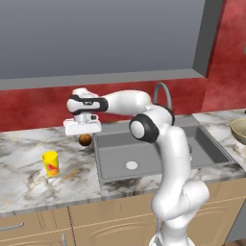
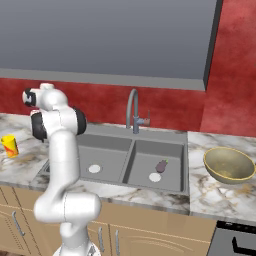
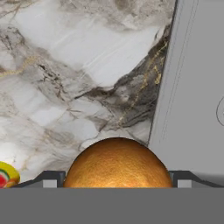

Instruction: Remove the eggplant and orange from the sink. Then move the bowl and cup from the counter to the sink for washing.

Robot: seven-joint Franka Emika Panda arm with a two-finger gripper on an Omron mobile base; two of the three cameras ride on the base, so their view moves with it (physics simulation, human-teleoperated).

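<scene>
A: Item one, the orange [image 1: 85, 140]?
B: A small round ball with a dull brownish-orange, finely pitted skin. It is smaller than the cup. It sits just left of the sink [image 1: 115, 149], over the marble table [image 1: 29, 187], close to the sink's left rim.

A: What state are the fingers [image 3: 51, 179] in?
B: They are set wide and pinch the orange, one dark tip against each flank. In the hand view the ball [image 3: 118, 164] fills the gap between them. Whether it also rests on the table, I cannot tell.

A: Item two, the eggplant [image 2: 161, 165]?
B: Small and dark purple. It lies in the right basin of the sink, just beside the white round drain.

A: Item three, the cup [image 1: 51, 163]?
B: A bright yellow cylinder with a red-orange mark on its side. It stands upright on the table, left of the sink and well apart from it.

A: Item four, the bowl [image 2: 229, 164]?
B: Wide and round, with a tan-yellow rim and a speckled beige inside. It is much wider than the cup. It stands on the table just right of the sink.

A: And the sink itself?
B: Grey and rectangular, with two basins and a white drain in each. The left basin holds nothing but its drain. A curved grey tap [image 2: 132, 107] rises behind the divider.
</scene>
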